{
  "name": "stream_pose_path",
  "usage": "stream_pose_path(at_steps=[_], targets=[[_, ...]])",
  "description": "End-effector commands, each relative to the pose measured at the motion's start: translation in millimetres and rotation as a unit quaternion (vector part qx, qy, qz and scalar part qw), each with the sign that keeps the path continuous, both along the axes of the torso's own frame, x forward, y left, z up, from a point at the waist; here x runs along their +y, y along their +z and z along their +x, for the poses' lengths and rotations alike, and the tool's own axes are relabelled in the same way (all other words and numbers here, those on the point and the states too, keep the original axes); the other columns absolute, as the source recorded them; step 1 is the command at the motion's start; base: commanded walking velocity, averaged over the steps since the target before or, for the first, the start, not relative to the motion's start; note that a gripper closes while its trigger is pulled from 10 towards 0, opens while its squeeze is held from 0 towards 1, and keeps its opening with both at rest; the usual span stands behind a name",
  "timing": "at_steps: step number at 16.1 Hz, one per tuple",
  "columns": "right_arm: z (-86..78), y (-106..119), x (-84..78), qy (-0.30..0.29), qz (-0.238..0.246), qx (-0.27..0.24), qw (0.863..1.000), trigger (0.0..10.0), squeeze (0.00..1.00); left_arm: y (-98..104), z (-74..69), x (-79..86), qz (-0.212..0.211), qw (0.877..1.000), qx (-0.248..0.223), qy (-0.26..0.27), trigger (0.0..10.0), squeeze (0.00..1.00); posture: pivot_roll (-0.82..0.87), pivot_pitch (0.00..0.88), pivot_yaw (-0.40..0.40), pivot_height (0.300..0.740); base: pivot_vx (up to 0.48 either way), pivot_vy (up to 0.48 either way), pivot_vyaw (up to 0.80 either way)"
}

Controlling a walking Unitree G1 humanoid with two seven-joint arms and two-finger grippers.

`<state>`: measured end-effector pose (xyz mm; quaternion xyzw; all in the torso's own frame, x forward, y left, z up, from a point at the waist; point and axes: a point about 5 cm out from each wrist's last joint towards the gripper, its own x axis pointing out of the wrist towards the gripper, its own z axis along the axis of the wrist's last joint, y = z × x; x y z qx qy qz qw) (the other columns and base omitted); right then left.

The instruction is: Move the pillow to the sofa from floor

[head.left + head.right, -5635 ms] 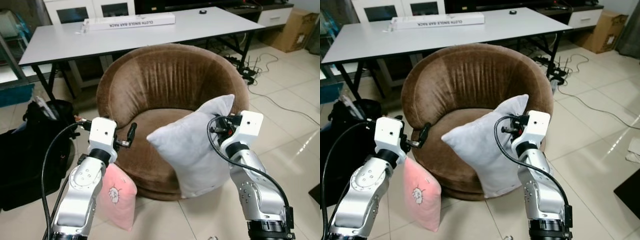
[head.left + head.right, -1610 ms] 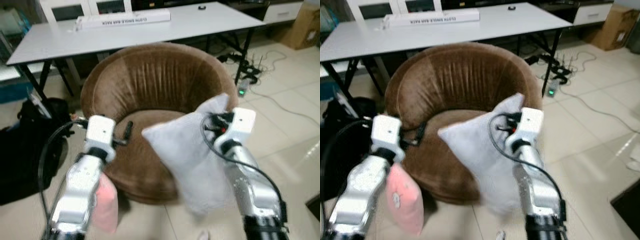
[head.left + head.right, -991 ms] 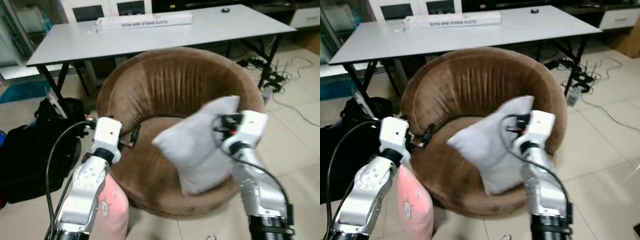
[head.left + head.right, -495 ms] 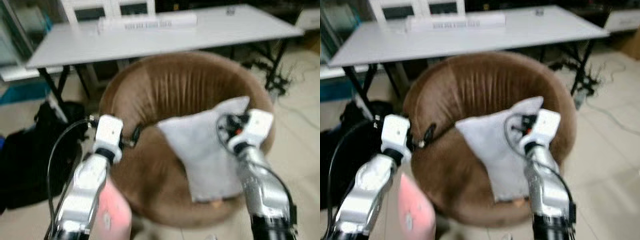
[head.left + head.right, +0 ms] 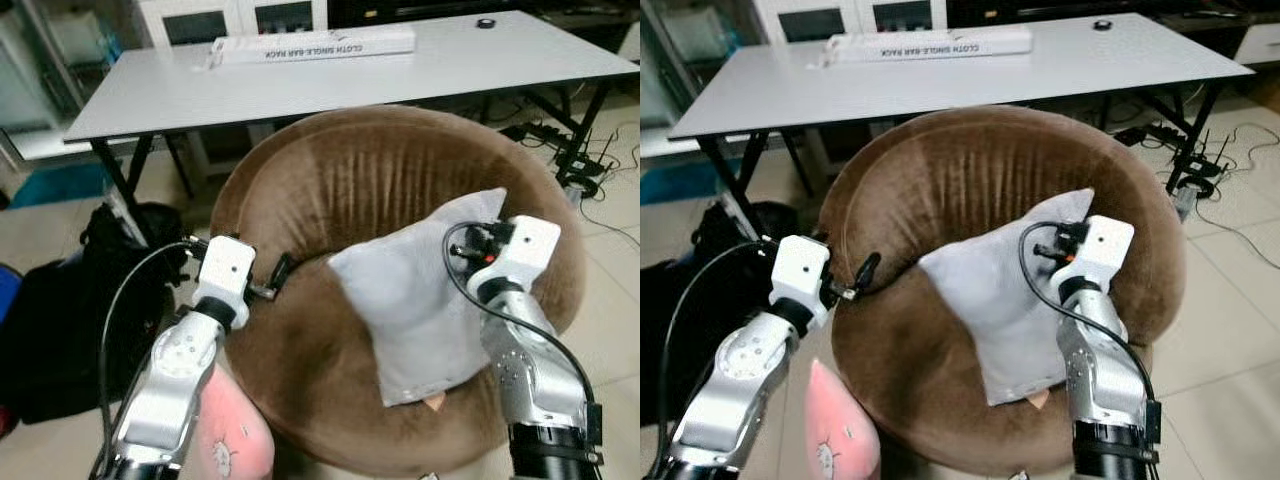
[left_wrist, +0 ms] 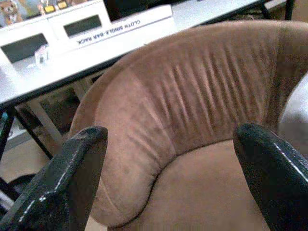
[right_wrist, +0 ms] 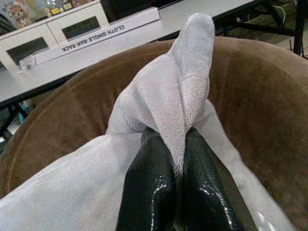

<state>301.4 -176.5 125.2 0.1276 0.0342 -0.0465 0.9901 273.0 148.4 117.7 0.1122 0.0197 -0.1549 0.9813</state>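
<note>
A grey pillow (image 5: 420, 300) hangs over the seat of the round brown sofa chair (image 5: 390, 180), its lower edge near the seat cushion. My right gripper (image 7: 172, 185) is shut on the pillow's upper corner (image 7: 190, 67); the wrist (image 5: 520, 245) shows at the chair's right side. My left gripper (image 6: 171, 159) is open and holds nothing, hovering at the chair's left rim (image 5: 278, 270). A pink pillow (image 5: 232, 435) stands on the floor below my left arm.
A long white table (image 5: 300, 70) with a flat white box (image 5: 310, 45) stands behind the chair. A black bag (image 5: 60, 320) lies on the floor at the left. Cables and a power strip (image 5: 1190, 170) trail on the tiles at the right.
The view has moved closer to the chair. The grey pillow, held in my right gripper, has gone from in front of the chair to over its seat. My left gripper stays open.
</note>
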Motion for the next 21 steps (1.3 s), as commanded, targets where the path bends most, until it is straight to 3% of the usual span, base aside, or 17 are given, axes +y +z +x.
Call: stream_pose_path(at_steps=[1, 6, 9, 11, 13, 15, 17, 19, 20, 21], targets=[[6.8, 13.8, 7.0, 0.009, -0.005, -0.033, 0.999, 10.0, 0.0, -3.6, -3.2, 5.3, 0.014, 1.0, 0.009, 0.0, 10.0, 0.0, 0.0, 0.0, 0.053, 0.74, 0.0, 0.0, 0.0], [18.6, 26.4, -10.2, -0.003, -0.035, -0.056, 0.998, 10.0, 0.0, -3.8, -7.0, 10.5, 0.019, 1.0, 0.011, 0.004, 10.0, 0.0, 0.01, 0.0, 0.034, 0.74, 0.0, 0.0, 0.0], [45.6, 42.3, -29.2, 0.01, -0.099, -0.065, 0.993, 10.0, 0.0, -4.0, -15.3, 16.9, 0.023, 1.0, 0.014, 0.018, 10.0, 0.0, 0.04, 0.0, 0.004, 0.74, 0.0, 0.0, 0.0], [70.0, 51.3, -32.5, 0.041, -0.158, -0.062, 0.985, 10.0, 0.0, -5.7, -23.3, 22.9, 0.026, 0.999, 0.021, 0.025, 10.0, 0.0, 0.06, 0.0, -0.011, 0.74, 0.0, 0.0, 0.0], [83.6, 58.2, -28.1, 0.062, -0.192, -0.058, 0.978, 10.0, 0.0, -6.8, -30.7, 26.1, 0.029, 0.999, 0.027, 0.029, 10.0, 0.0, 0.08, 0.0, -0.028, 0.74, 0.0, 0.0, 0.0], [101.5, 65.0, -4.5, 0.107, -0.245, -0.044, 0.963, 10.0, 0.0, -8.7, -45.4, 29.5, 0.032, 0.998, 0.04, 0.038, 10.0, 0.0, 0.12, 0.015, -0.054, 0.74, 0.0, 0.0, 0.0], [105.8, 61.8, 22.3, 0.154, -0.27, -0.037, 0.95, 10.0, 0.0, -8.6, -54.2, 28.4, 0.032, 0.998, 0.046, 0.04, 10.0, 0.0, 0.14, 0.033, -0.065, 0.74, 0.0, 0.0, 0.0], [102.7, 43.6, 56.7, 0.208, -0.308, -0.015, 0.928, 10.0, 0.0, -5.9, -63.9, 22.7, 0.035, 0.998, 0.051, 0.03, 10.0, 0.0, 0.21, 0.074, -0.086, 0.74, 0.0, 0.0, 0.0], [98.9, 31.8, 70.2, 0.225, -0.338, 0.001, 0.914, 10.0, 0.0, -3.1, -67.0, 18.0, 0.036, 0.998, 0.051, 0.013, 10.0, 0.0, 0.23, 0.087, -0.093, 0.74, 0.0, 0.0, 0.0], [95.5, 21.4, 77.9, 0.227, -0.351, 0.019, 0.908, 10.0, 0.0, 0.5, -67.8, 13.2, 0.036, 0.998, 0.046, -0.008, 10.0, 0.0, 0.24, 0.099, -0.099, 0.74, 0.0, 0.0, 0.0]])
